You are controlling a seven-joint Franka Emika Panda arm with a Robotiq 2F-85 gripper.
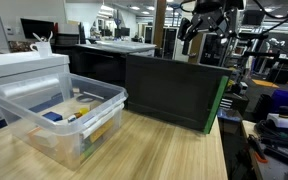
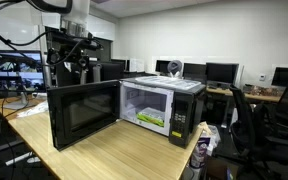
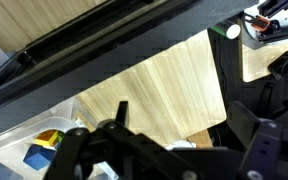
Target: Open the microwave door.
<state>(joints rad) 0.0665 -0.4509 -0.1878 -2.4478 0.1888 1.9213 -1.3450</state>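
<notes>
The black microwave (image 2: 179, 100) stands on the wooden table (image 2: 114, 150). Its door (image 2: 84, 112) is swung wide open, and the lit white cavity shows something green and yellow on its floor. In an exterior view the door (image 1: 174, 92) is a dark panel with a green strip along its right edge. My gripper (image 2: 72, 58) hangs above and behind the door's top edge, apart from it, also high in an exterior view (image 1: 206, 30). In the wrist view my gripper (image 3: 179, 130) is open over bare wood, holding nothing, and the door's top edge (image 3: 134, 40) runs diagonally across.
A clear plastic bin (image 1: 59, 115) with several coloured items sits by the door, next to a white appliance (image 1: 19, 65). The bin's corner (image 3: 44, 145) shows in the wrist view. Desks, monitors and chairs (image 2: 259, 120) surround the table; a bag (image 2: 199, 150) stands by the microwave.
</notes>
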